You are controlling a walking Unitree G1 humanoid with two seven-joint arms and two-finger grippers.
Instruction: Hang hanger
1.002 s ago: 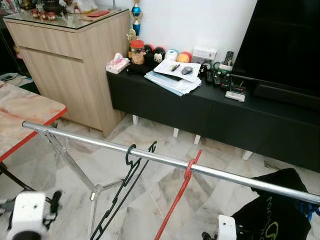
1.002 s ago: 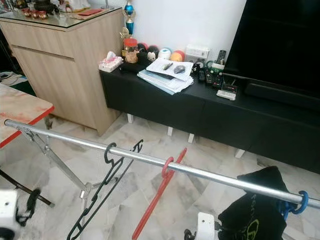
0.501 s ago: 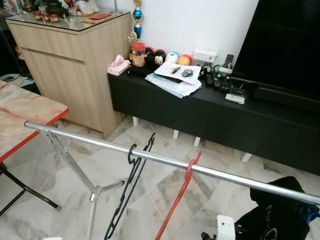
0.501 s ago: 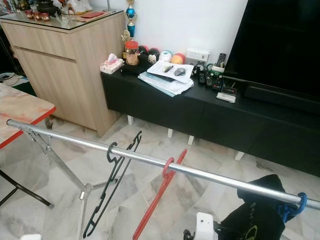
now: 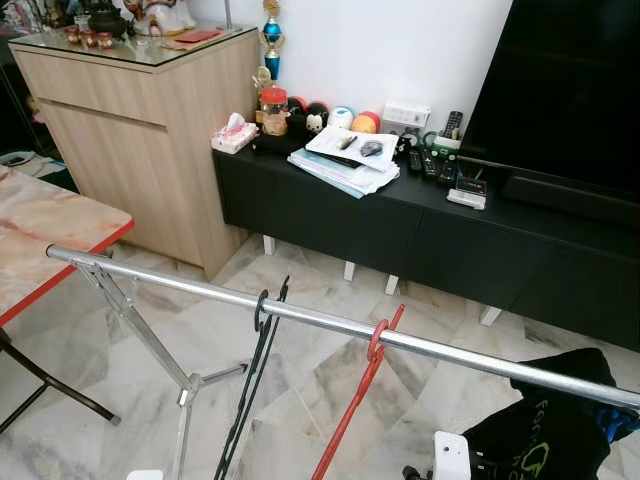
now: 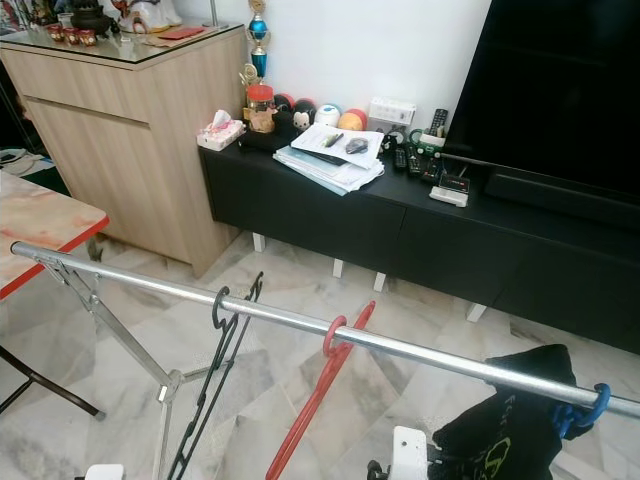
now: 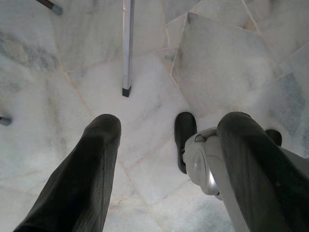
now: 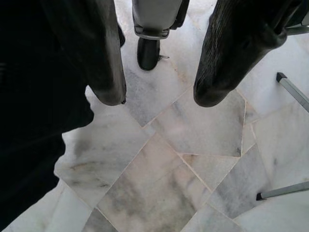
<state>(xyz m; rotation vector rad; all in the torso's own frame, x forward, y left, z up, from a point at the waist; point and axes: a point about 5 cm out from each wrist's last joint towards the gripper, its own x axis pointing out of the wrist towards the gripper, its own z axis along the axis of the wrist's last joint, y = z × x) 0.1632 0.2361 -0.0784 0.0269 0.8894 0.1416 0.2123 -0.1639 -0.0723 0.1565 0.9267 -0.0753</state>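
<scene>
A black hanger (image 5: 255, 370) hangs by its hook on the silver rail (image 5: 310, 320) of a drying rack, left of the middle, its body dropping toward the floor. Just to its right on the same rail hangs a red hanger (image 5: 360, 395), tilted so its lower end swings near and left. Farther right a black garment (image 5: 555, 425) is draped from the rail, with a blue hanger hook (image 6: 585, 410) beside it at the far right end. The rack's folding legs (image 5: 150, 345) stand on the marble floor (image 5: 310, 400) at the left.

The left gripper (image 7: 164, 133) points down at the floor tiles, its two black fingers spread well apart and holding nothing. The right gripper (image 8: 159, 96) also hangs over the floor, fingers apart and empty, with the dark garment close beside one finger.

Beyond the rack, a low black cabinet (image 5: 400, 225) carries papers (image 5: 345, 160), remote controls (image 5: 430, 160) and small round toys (image 5: 330, 115), under a large dark television (image 5: 570, 95). A wooden sideboard (image 5: 140, 130) stands to the far left, and a red-edged marble table (image 5: 50, 235) sits at the near left.
</scene>
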